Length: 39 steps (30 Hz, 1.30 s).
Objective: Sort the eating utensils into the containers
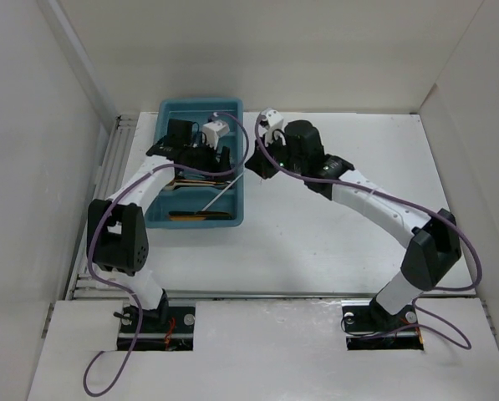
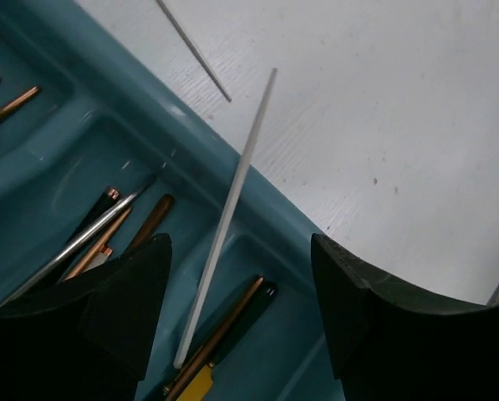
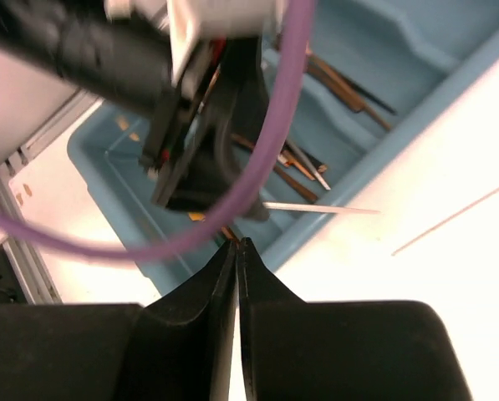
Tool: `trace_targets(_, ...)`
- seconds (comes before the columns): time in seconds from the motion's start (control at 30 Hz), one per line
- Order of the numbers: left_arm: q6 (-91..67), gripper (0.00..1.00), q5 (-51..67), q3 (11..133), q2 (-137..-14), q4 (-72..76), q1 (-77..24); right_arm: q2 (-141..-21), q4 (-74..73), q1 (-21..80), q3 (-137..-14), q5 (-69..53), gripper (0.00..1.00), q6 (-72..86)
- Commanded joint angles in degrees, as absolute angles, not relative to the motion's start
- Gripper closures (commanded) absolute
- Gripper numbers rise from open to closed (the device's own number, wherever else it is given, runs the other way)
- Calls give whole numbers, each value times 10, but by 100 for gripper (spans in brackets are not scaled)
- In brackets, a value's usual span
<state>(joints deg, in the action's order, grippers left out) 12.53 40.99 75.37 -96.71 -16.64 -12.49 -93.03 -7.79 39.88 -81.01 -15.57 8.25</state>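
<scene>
beyond parted left gripper (image 2: 241, 326), silver chopstick (image 2: 225, 224), tilted over tray rim (image 2: 270, 199)

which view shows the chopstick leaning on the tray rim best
Left wrist: the chopstick runs the frame's height, one end in the tray, the other over the table. Top external shows the chopstick as a thin sliver; right wrist, only a short, faint stretch.
</scene>
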Motion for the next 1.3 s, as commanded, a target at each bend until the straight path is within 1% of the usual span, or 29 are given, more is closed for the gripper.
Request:
trace_targets(0.0,266,35,395,750,-946,-191,-156,-863,-51,382,-807,-151,90,92)
trace_targets(0.1,270,35,360,744,-961,-167,-176,-838,-57,367,-800,-146,90,92)
trace_targets(0.17,258,41,341,729,-968,-144,-181,-818,-70,359,-784,-146,90,92)
trace_targets(0.27,258,44,316,716,-979,-139,-181,-793,-76,345,-771,-141,90,92)
trace_targets(0.3,266,47,311,716,-984,-134,-181,-793,-82,345,-771,-141,90,87)
trace_targets(0.43,279,51,286,711,-997,-134,-181,-780,-97,333,-771,-134,90,82)
trace_targets(0.57,285,52,280,706,-1012,-128,-186,-774,-107,322,-771,-134,90,71)
trace_targets(0.63,276,57,286,706,-1024,-122,-186,-774,-113,322,-771,-134,90,71)
trace_targets(0.67,266,66,286,706,-1024,-114,-186,-774,-113,322,-771,-134,90,71)
trace_targets(0.77,253,84,300,713,-1024,-114,-186,-774,-120,322,-771,-134,90,66)
trace_targets(0.83,253,93,308,713,-1017,-127,-186,-774,-126,316,-771,-134,90,66)
trace_targets(0.87,253,100,315,718,-1017,-137,-186,-774,-126,316,-771,-134,90,61)
trace_targets(1.07,260,100,348,754,-975,-198,-175,-774,-126,316,-781,-142,90,61)
trace_targets(1.17,284,100,353,821,-968,-260,-164,-786,-131,305,-805,-159,90,54)
trace_targets(1.2,290,100,353,866,-968,-288,-163,-793,-131,305,-811,-159,90,54)
trace_targets(1.27,296,100,325,909,-968,-296,-158,-801,-136,300,-823,-181,90,49)
